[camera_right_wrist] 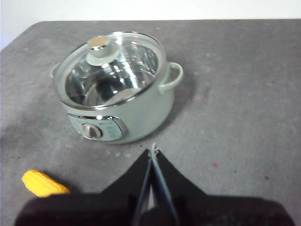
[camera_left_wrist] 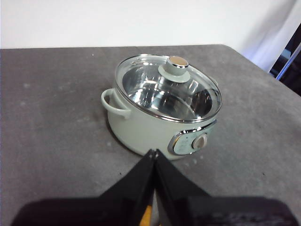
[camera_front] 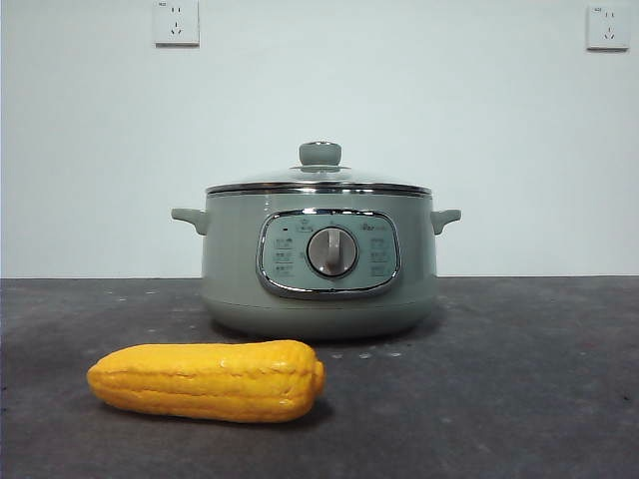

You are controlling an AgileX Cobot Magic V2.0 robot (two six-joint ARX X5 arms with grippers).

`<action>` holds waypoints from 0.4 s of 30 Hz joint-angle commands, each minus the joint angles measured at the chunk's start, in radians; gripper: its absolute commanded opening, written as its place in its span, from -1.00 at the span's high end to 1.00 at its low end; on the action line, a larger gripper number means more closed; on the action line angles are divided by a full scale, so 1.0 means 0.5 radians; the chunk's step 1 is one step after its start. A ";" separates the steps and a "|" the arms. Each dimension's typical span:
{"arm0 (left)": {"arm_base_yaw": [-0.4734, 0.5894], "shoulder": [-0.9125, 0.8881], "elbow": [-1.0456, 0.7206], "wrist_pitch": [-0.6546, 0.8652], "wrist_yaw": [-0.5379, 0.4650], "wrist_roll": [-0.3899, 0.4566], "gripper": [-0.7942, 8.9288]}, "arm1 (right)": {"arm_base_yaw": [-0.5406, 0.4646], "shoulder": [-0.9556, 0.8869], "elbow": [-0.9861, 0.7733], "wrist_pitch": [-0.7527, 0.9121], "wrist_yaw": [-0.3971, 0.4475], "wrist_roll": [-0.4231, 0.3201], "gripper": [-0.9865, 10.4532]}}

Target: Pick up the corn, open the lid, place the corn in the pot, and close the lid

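Both my grippers were pinched together and held nothing. Left gripper (camera_left_wrist: 154,154) hung high up, not over the yellow-orange corn cob (camera_front: 208,380), which lay sideways before the pale green round pot (camera_front: 319,261). Right gripper (camera_right_wrist: 154,153) waited farther off.

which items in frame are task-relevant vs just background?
Task-relevant:
- yellow-orange tapered corn cob, lying on the table in front of the pot
- round clear glass lid with metal rim and green knob, seated on the pot
- squat sage-green electric pot with silver dial

Background:
- dark grey table
- two white wall sockets
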 commanded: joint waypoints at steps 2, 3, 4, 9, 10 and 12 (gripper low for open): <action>0.005 0.040 0.048 -0.047 0.060 0.045 0.84 | 0.004 0.024 0.035 0.003 -0.024 -0.045 0.82; 0.004 0.052 0.060 -0.052 0.082 0.044 0.83 | 0.004 0.025 0.036 0.003 -0.033 -0.045 0.82; 0.005 0.063 0.072 -0.052 0.114 0.044 0.81 | 0.004 0.026 0.036 0.004 -0.042 -0.045 0.81; 0.005 0.103 0.129 -0.051 0.119 0.040 -0.20 | 0.004 0.026 0.036 0.004 -0.079 -0.040 0.15; 0.005 0.111 0.138 -0.051 0.119 0.037 -0.39 | 0.004 0.026 0.036 0.004 -0.098 -0.028 -0.09; 0.004 0.121 0.150 -0.057 0.119 0.038 -0.47 | 0.004 0.026 0.036 0.003 -0.117 -0.023 -0.36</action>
